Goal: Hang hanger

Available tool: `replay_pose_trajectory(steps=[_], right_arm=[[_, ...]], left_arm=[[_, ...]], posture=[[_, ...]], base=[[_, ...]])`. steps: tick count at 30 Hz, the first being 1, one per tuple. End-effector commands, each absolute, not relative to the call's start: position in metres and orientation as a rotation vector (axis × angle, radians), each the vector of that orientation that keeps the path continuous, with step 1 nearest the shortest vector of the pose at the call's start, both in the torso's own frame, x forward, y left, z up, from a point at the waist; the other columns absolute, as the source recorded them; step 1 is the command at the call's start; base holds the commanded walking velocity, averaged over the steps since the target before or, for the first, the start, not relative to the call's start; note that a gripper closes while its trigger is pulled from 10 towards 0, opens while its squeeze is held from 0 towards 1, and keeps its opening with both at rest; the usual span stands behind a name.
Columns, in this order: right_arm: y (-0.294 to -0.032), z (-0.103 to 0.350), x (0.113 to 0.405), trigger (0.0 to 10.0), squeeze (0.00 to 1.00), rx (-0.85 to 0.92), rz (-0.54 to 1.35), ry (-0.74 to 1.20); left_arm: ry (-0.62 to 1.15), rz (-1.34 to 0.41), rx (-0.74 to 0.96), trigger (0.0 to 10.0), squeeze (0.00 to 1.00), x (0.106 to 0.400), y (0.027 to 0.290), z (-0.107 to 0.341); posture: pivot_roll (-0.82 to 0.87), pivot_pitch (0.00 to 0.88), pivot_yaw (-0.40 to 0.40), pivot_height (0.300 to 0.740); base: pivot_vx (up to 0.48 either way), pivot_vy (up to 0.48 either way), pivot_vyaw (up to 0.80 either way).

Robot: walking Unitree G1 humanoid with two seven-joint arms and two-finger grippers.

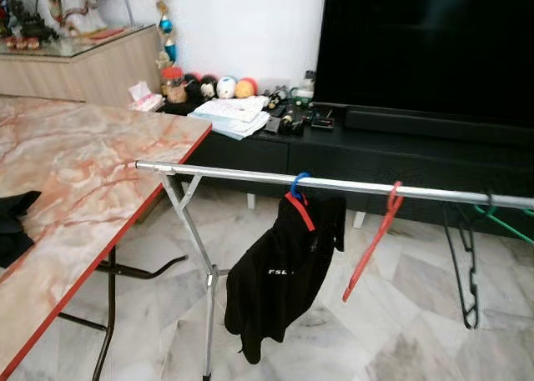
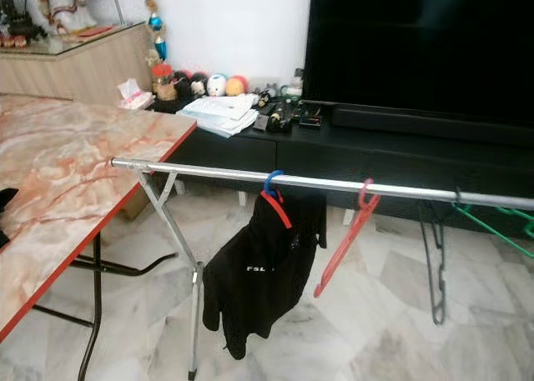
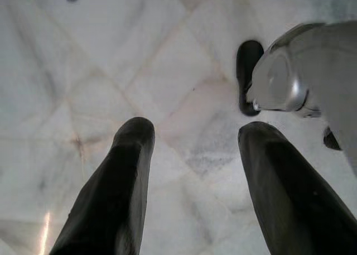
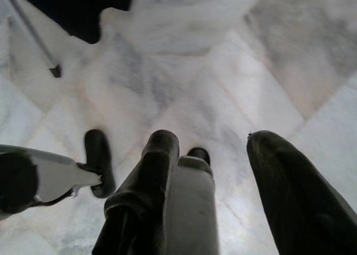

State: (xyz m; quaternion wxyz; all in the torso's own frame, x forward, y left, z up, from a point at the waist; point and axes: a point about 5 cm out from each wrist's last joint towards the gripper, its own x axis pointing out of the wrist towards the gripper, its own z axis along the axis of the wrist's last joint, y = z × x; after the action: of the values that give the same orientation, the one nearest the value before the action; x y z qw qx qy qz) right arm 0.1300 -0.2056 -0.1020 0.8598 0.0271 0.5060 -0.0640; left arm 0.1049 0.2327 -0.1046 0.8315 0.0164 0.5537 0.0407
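Both arms are moving, pointed down toward the marble floor, left hand and right hand spread empty, since the black jacket on its blue-hooked hanger already hangs from the rail ahead of them.

Marble floor under me, white wall ahead. Big dark TV sits on a low black cabinet. My marble-look table is left.
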Motion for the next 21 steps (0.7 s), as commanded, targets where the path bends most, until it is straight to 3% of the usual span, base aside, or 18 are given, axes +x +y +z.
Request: replay_pose_trajectory(steps=[1,6,17,21], right_arm=[[-0.2020,-0.1022,0.1312,10.0,0.00,0.064,-0.134,1.059],[-0.2032,-0.1024,0.1303,10.0,0.00,0.076,-0.151,1.063],[-0.2037,-0.1029,0.1290,10.0,0.00,0.059,-0.132,1.077],[-0.2021,-0.1027,0.1298,10.0,0.00,0.056,-0.124,1.069]], left_arm=[[1.150,0.094,0.047,10.0,0.00,0.1111,0.2373,-0.1017],[1.148,0.075,0.062,10.0,0.00,0.1122,0.2364,-0.1015],[1.152,0.074,0.056,10.0,0.00,0.1113,0.2352,-0.1021],[1.152,0.074,0.058,10.0,0.00,0.1112,0.2362,-0.1018]], posture=[[-0.01,0.000,0.045,0.740],[-0.01,0.000,0.040,0.740],[-0.02,0.000,0.042,0.740],[-0.02,0.000,0.048,0.740]], base=[[0.000,0.000,0.00],[0.000,0.000,0.00],[0.000,-0.372,-0.79],[0.000,-0.402,0.00]])
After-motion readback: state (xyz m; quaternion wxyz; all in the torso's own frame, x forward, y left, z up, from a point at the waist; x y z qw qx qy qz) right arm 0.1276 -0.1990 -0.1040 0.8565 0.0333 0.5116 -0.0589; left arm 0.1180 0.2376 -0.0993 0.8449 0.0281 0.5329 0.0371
